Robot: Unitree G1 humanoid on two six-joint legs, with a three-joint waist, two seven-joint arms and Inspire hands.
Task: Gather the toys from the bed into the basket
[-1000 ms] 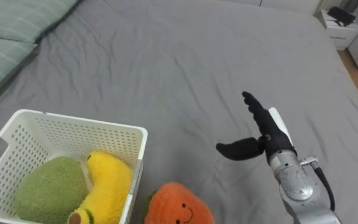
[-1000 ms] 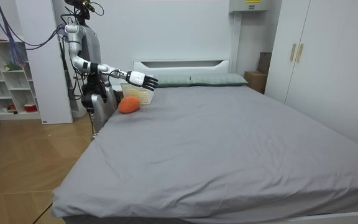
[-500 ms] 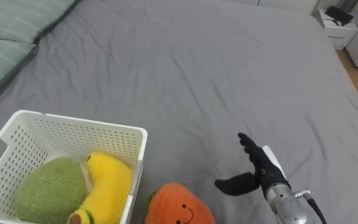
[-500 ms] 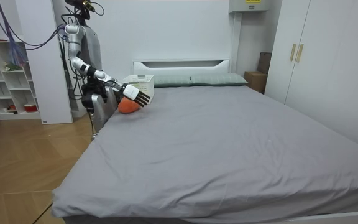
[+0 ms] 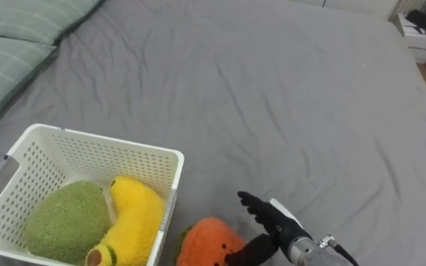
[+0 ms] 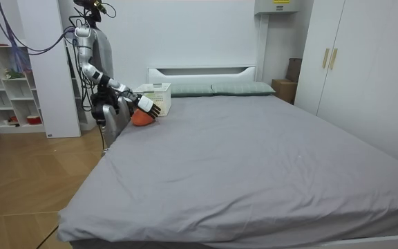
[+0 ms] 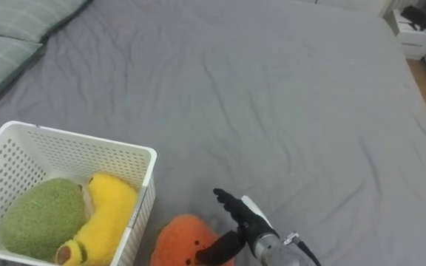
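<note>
The robot's right hand (image 5: 274, 225) hangs low over the near edge of a wide bed covered in a grey sheet (image 5: 272, 96), its dark fingers spread and straight, grasping nothing. Its thumb reaches left to the right flank of a round orange plush toy (image 5: 204, 245) lying on the sheet at the near edge; whether the thumb actually touches the plush cannot be told. Just left of the orange toy stands a white perforated plastic basket (image 5: 103, 140), its right wall close beside the toy. Inside the basket lie a rounded green plush toy (image 5: 66, 222) on the left and a yellow banana-shaped plush toy (image 5: 135, 222) on the right, pressed against each other. Pale green striped pillows (image 5: 13, 41) lie at the far left. The room view shows the robot standing beside the bed near its headboard, arm stretched over the mattress corner, with a white open shelf unit (image 6: 5, 83) behind it.
</note>
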